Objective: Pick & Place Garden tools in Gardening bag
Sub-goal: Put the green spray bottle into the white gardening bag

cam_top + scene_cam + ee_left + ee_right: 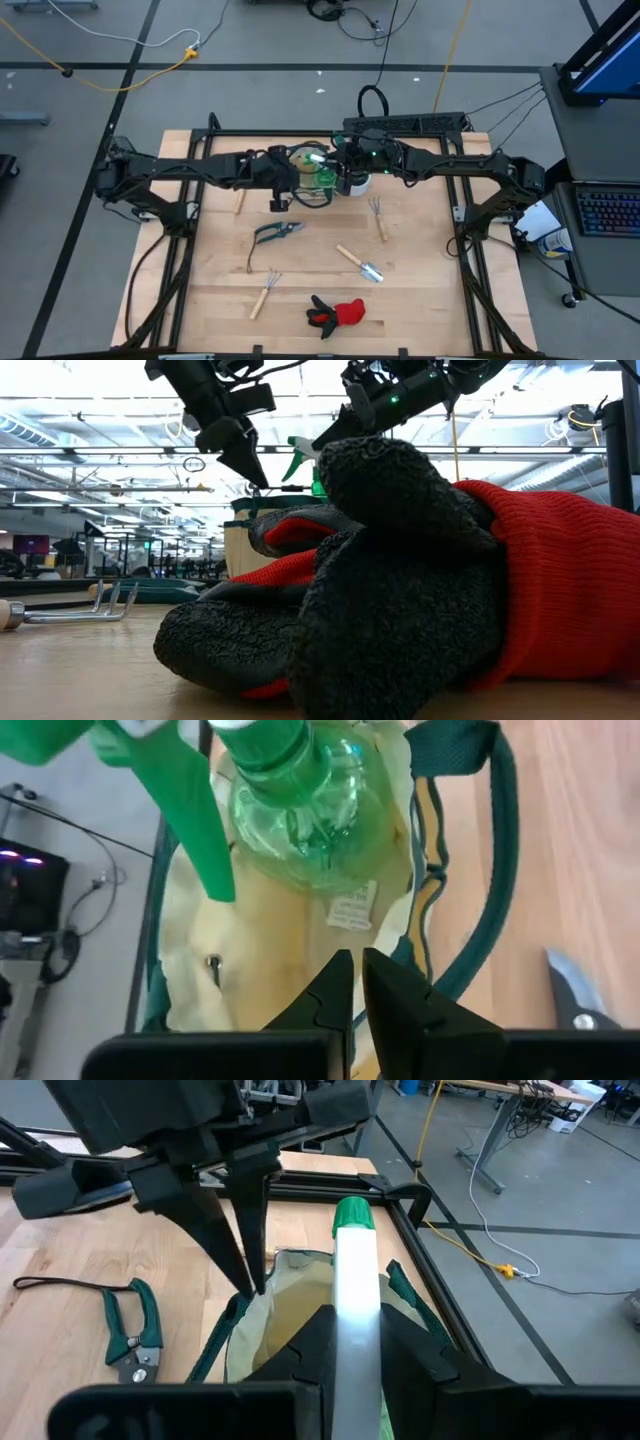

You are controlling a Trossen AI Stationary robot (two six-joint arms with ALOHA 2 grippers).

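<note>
The tan gardening bag with green trim stands at the table's far middle. My left gripper points down at its rim and is shut on it; it also shows in the right wrist view. My right gripper is shut on the green spray bottle, which it holds over the bag's open mouth. Pruning shears, a trowel, a fork, a rake and red-black gloves lie flat on the table. My left gripper pinches the bag's rim between its two fingers, from above, pointing down. The rim rises to a peak at the fingers, and the bag's base stays on the table. My right gripper pinches the spray bottle's white sprayer head between its two fingers, which lie along it. The clear green body hangs below, clear of the table, over the bag's inside.
A white plant pot stands right beside the bag under my right arm. A wooden handle lies left of the bag. In the low view the gloves fill the foreground and the rake lies at the left.
</note>
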